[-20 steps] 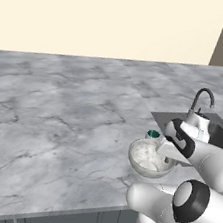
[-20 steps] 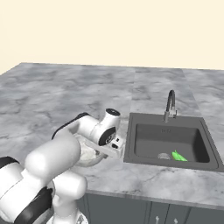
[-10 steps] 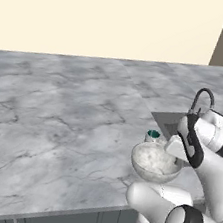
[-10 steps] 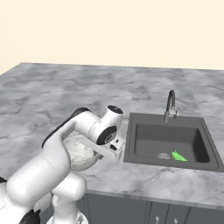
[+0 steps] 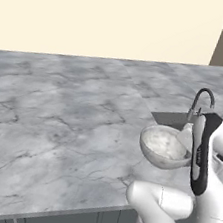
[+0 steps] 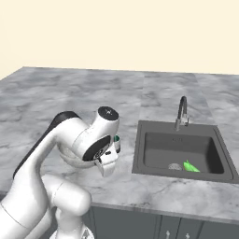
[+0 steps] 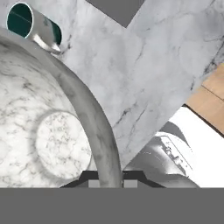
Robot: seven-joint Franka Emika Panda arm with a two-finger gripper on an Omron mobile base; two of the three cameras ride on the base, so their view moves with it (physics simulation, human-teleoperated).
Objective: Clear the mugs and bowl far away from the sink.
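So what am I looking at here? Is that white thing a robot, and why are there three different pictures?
Yes, it is a white robot arm on a driving base, in a computer-drawn kitchen. Two pictures come from cameras on the base, behind the arm to its left and right, so they show one scene from two sides. The third comes from a camera on the hand, looking along the gripper. On the grey marble counter is a wide marbled bowl; the gripper is shut on its rim. Beside the bowl stands a small pale mug with a teal inside. To the right is a dark sink with a curved faucet and something small and green in it.
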